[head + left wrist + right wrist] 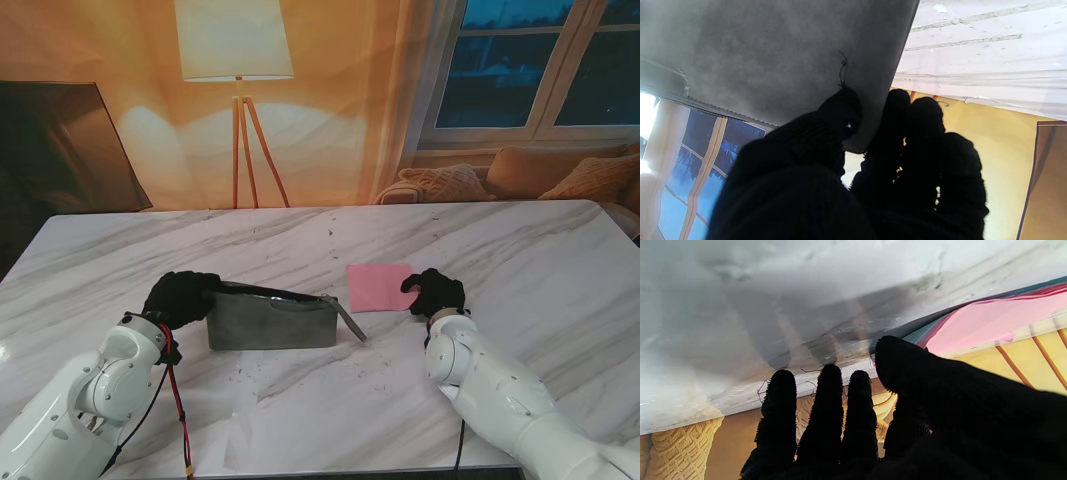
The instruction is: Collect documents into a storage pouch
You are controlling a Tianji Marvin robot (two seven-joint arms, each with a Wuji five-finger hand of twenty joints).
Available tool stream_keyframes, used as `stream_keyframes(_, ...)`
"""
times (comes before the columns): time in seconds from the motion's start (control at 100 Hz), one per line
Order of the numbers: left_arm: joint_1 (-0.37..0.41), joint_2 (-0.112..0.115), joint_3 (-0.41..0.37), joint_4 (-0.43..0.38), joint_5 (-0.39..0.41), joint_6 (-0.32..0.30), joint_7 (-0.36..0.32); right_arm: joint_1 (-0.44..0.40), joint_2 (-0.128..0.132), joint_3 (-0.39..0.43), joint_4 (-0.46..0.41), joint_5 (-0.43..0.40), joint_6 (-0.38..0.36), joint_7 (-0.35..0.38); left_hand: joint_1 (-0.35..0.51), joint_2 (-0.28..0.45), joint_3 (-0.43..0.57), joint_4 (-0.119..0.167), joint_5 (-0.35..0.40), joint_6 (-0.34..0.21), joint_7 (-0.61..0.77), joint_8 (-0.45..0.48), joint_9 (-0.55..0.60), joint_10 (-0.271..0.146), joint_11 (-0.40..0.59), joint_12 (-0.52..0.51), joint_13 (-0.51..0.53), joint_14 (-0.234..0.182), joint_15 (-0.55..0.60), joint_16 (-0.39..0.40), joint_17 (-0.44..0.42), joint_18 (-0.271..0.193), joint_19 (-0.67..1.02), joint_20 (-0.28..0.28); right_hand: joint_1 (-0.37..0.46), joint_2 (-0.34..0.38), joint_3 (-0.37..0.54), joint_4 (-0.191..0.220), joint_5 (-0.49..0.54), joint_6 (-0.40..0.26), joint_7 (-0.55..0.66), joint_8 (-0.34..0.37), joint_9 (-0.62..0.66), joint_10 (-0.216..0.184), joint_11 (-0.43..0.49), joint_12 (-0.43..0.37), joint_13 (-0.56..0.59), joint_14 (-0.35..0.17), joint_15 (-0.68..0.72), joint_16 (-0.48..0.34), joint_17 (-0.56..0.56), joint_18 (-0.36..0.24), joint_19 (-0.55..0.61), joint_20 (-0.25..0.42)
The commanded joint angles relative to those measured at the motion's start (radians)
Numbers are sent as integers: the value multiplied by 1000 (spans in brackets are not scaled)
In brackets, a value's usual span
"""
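- Stand view: a grey pouch [271, 320] stands upright on the marble table [520, 250], left of centre, its mouth open at the top and a strap trailing from its right end. The left hand [180, 297], in a black glove, is closed on the pouch's left end at the rim.
- Stand view: a pink document [379, 286] lies flat just right of the pouch and slightly farther from me. The right hand [434, 292] sits at the sheet's right edge, fingers curled down; whether it grips the sheet I cannot tell here.
- Left wrist view: the thumb [840, 113] presses one face of the grey fabric and the other fingers [923, 120] the opposite side, pinching the pouch wall.
- Right wrist view: three fingers [826, 396] extend spread over the marble, the thumb tip at the corner of the pink sheet, nothing visibly clasped.
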State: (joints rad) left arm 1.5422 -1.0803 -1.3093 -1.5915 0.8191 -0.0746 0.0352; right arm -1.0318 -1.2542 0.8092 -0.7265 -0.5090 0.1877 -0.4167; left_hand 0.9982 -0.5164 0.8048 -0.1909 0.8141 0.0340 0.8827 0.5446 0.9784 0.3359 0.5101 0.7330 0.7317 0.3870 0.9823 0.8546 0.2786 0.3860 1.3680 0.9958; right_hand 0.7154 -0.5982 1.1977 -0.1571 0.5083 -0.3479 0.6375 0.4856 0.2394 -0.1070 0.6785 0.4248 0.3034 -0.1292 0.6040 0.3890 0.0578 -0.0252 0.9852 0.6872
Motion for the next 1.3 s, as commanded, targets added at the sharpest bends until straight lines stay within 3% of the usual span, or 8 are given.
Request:
stream_keyframes(0.0, 3, -2, 1, -4, -2, -1, -16, 2, -9, -4, 9, 2, -3, 10, 26, 25, -19, -15, -7, 45, 35, 35, 13, -38, 25, 16, -12, 66, 22, 12, -28, -73, -10, -22, 20, 47, -23, 43, 71, 9, 41, -6, 26, -26, 4, 2, 62, 9, 29, 18, 5, -22, 24, 3)
stream_keyframes(0.08, 3, -2, 2, -3, -3, 0, -16, 5, -12, -8, 19, 4, -8, 5, 27, 25, -18, -15, -6, 46, 35, 36, 12, -36, 25, 16, -12, 66, 22, 12, -29, -73, -10, -22, -9, 83, -58, 41, 132, 38, 59, -10, 64, -33, 4, 4, 74, 11, 37, 22, 10, -23, 37, 3)
stream_keyframes(0.19, 3, -2, 2, -3, -4, 0, -15, 6, -14, -10, 24, 4, -12, -2, 25, 25, -19, -15, -6, 45, 35, 37, 12, -37, 26, 16, -12, 67, 22, 12, -29, -73, -11, -22, -3, 79, -105, -51, 167, 56, 133, -119, 104, -36, 0, 17, 87, 10, 46, 28, 13, -25, 54, -4)
stream_keyframes(0.38, 5, -2, 1, -6, -5, 3, -17, 21, -24, -30, 65, 0, -37, -43, 26, 27, -20, -15, -9, 46, 34, 38, 11, -36, 27, 15, -14, 68, 22, 12, -30, -73, -11, -22, 18, 78, -165, -99, 217, 99, 303, -190, 162, -25, 21, 35, 120, 10, 79, 44, 32, -25, 92, -1)
stream_keyframes(0.64, 9, -3, -2, -9, -4, 5, -15, 27, -33, -33, 91, 8, -67, -75, 25, 28, -22, -15, -8, 46, 33, 41, 9, -36, 28, 14, -14, 67, 23, 12, -31, -73, -11, -22, -30, 71, -163, -111, 300, 126, 426, -120, 214, -23, 46, 46, 126, 2, 91, 51, 29, -35, 107, -8)
stream_keyframes(0.88, 9, -3, -4, -9, -5, 2, -12, -17, -3, 23, 12, -28, -98, -69, 25, 29, -24, -14, -9, 47, 32, 44, 9, -37, 29, 13, -14, 68, 23, 12, -31, -74, -11, -22, -65, 96, -146, -126, 293, 139, 437, -22, 277, -46, 6, 35, 89, -24, 30, 22, -36, -64, 4, -50)
stream_keyframes(1.06, 7, -4, -4, -6, -7, 0, -8, -70, 15, 102, -78, -40, -134, -67, 26, 29, -24, -14, -9, 47, 31, 45, 9, -36, 29, 13, -14, 68, 23, 11, -32, -74, -11, -22, -99, 58, -95, -138, 353, 106, 417, 18, 606, 36, -54, 62, 202, -40, 18, 13, -14, -95, -43, -69)
stream_keyframes(1.29, 6, -4, -3, -5, -9, -1, -6, -118, 21, 163, -157, -28, -162, -53, 26, 30, -25, -14, -9, 46, 30, 48, 9, -36, 30, 12, -14, 68, 23, 11, -32, -73, -11, -22, -115, 52, -68, -146, 343, 173, 427, 43, 769, 127, 90, 197, 321, -2, 117, 56, 10, -75, -29, -61)
